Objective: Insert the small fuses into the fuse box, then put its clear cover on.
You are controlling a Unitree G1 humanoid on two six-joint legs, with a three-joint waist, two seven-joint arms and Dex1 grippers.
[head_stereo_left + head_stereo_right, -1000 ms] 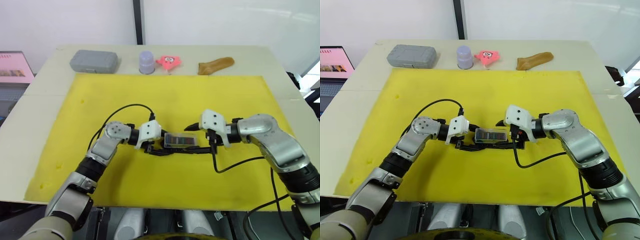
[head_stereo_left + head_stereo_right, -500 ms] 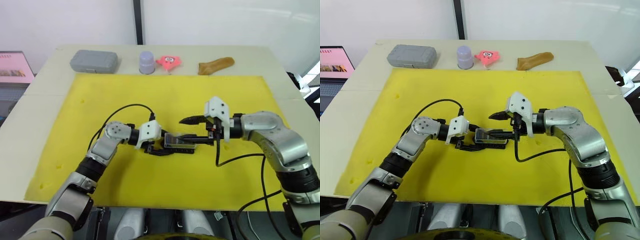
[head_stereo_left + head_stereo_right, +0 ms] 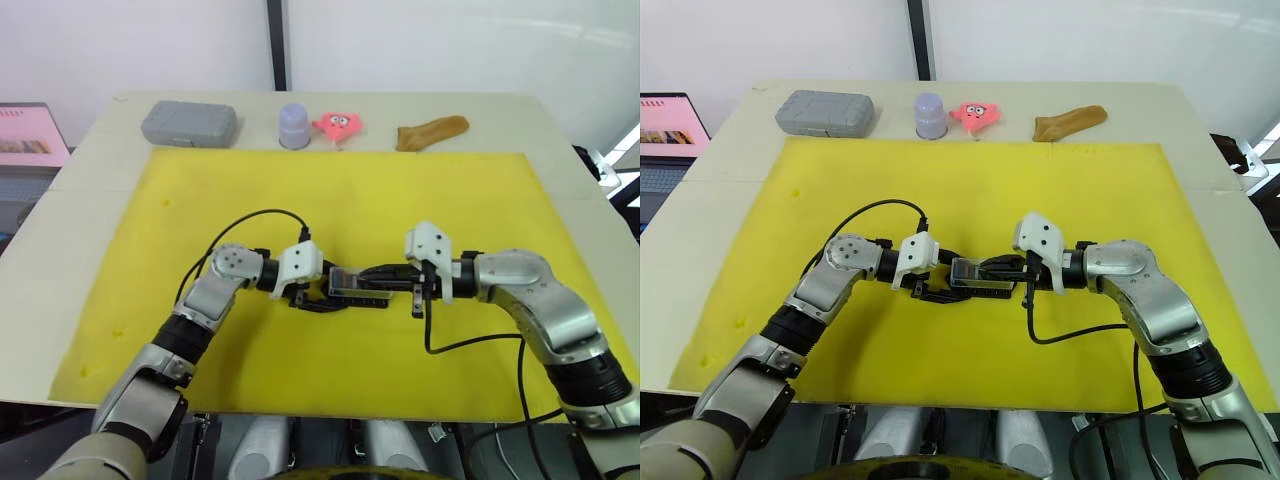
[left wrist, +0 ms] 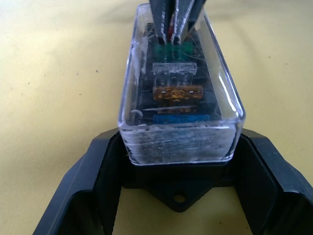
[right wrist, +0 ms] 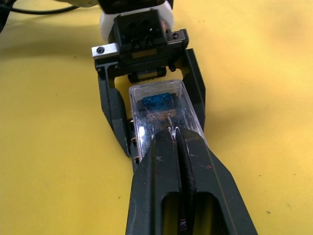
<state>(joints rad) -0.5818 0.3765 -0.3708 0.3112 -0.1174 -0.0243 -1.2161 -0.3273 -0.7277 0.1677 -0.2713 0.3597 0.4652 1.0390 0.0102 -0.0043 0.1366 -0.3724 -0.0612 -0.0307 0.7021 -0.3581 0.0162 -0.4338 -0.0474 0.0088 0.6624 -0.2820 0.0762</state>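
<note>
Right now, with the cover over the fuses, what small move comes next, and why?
Probably press the right gripper gently down: its shut fingertips rest on the clear cover, which sits over the fuse box while the left gripper's fingers bracket it.

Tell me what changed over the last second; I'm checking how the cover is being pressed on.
The right gripper lifted off with fingers apart half a second ago, then came back down shut, its fingertips now pressing on top of the clear cover. The left gripper kept its open fingers around the fuse box end. Box, cover and fuses stayed in place.
</note>
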